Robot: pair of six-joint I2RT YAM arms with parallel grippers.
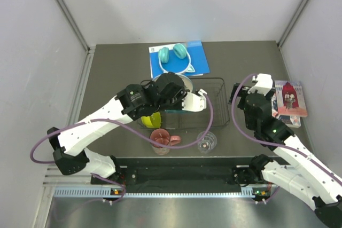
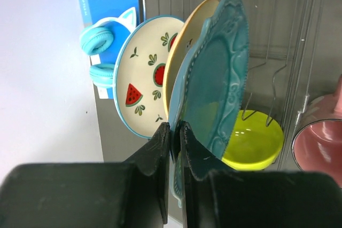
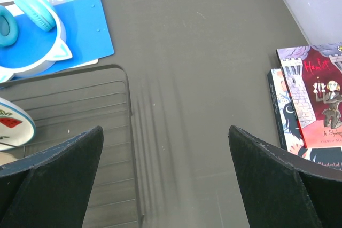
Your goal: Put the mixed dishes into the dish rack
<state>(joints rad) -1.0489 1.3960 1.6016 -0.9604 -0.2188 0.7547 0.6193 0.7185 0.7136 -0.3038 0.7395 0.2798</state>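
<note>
Dark grey matte bench, rectangular, a few pale specks on it. Boxed in on three sides by plain pale grey panels: back wall, left wall, right wall. Silver metal strut at the back-left corner, another at the back-right. Black flat rail along the near bench edge, white slotted cable duct just below it, then a brushed steel sheet. Light even and diffuse, shadows soft.

White arm shells, black joints, mauve cables, matte black claw fingers, perhaps rubber-faced
</note>
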